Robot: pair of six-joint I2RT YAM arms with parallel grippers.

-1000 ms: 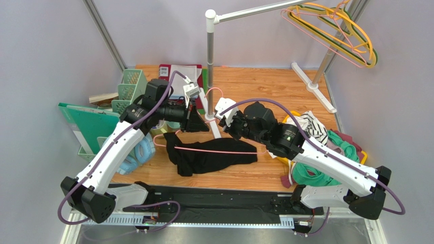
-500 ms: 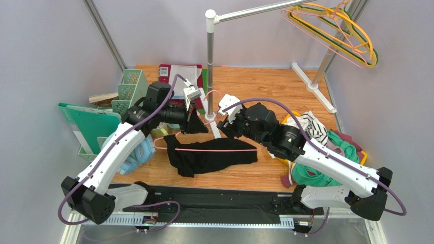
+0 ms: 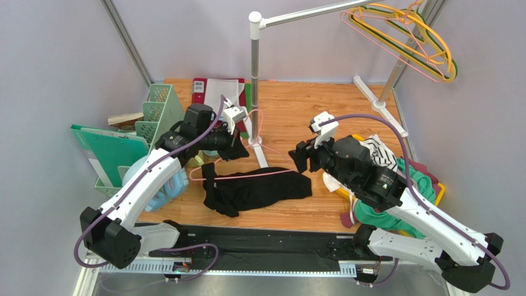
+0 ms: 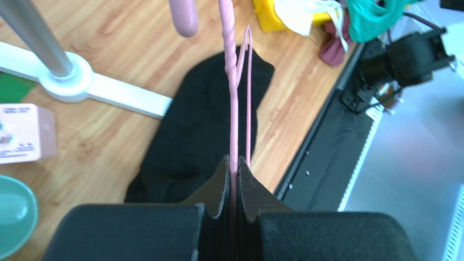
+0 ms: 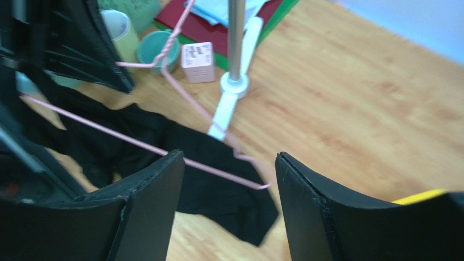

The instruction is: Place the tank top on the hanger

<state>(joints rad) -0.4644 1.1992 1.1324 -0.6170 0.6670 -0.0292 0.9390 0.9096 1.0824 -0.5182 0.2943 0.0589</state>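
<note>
Tank top (image 3: pixel 259 188) limp on table, just left of middle, toward near edge. Soft, light and floppy by the look; apt to slump or slide off thin wire, so best pinched at a shoulder strap or the hem. Pink wire hanger (image 4: pixel 233 109) slim and springy, shoulder wire beside the twisted neck clamped between closed left fingers (image 4: pixel 220 187), lower bar across the cloth. Right fingers (image 5: pixel 147 206) parted, empty, hovering nearer right edge.

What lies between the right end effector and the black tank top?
The thin pink hanger: in the right wrist view its wire crosses above the tank top, below the open right end effector. Nothing else shows there.
</note>
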